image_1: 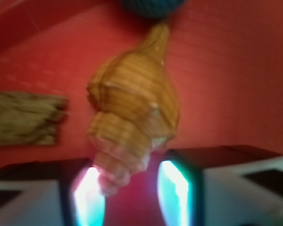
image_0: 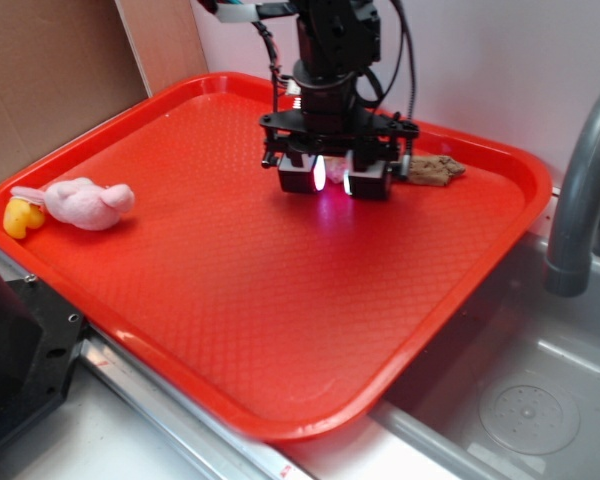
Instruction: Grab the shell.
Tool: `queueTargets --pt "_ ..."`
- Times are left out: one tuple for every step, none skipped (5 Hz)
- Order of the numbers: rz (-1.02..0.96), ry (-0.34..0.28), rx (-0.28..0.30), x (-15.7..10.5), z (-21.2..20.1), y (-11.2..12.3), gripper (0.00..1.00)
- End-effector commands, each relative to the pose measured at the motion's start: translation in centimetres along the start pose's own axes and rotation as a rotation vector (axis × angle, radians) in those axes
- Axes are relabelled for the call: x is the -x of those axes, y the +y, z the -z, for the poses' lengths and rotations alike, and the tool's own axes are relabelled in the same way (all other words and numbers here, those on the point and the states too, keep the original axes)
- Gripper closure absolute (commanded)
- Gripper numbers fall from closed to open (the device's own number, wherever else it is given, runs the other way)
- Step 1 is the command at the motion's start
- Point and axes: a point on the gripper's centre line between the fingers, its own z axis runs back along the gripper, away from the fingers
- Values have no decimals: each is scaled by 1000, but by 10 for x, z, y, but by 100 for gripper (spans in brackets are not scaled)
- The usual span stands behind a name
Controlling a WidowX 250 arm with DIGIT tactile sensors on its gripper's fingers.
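Note:
The shell (image_1: 132, 113) is a tan-orange spiral conch lying on the red tray. Its knobbly spire end points toward me and reaches between the two fingers, close to the left glowing pad (image_1: 89, 195); a gap shows between it and the right pad. My gripper (image_1: 132, 197) is open, low over the tray at the back (image_0: 334, 178). In the exterior view only a pale sliver of the shell (image_0: 335, 170) shows between the fingers.
A flat brown bark-like piece (image_0: 432, 169) lies just right of the gripper, at left in the wrist view (image_1: 23, 117). A blue knitted ball (image_1: 151, 5) sits beyond the shell. A pink plush (image_0: 85, 203) and a yellow toy (image_0: 22, 216) lie at the tray's (image_0: 280, 330) left edge. A sink and faucet (image_0: 580, 190) stand at right.

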Motion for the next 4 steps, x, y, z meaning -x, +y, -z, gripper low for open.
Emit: queueTargets --pt "20 -45 42 -1 -65 29 100" --pt "41 -40 103 16 -96 37 100" --pt "40 -50 105 8 -86 40 0" --pt "47 -59 78 -8 -64 36 0"
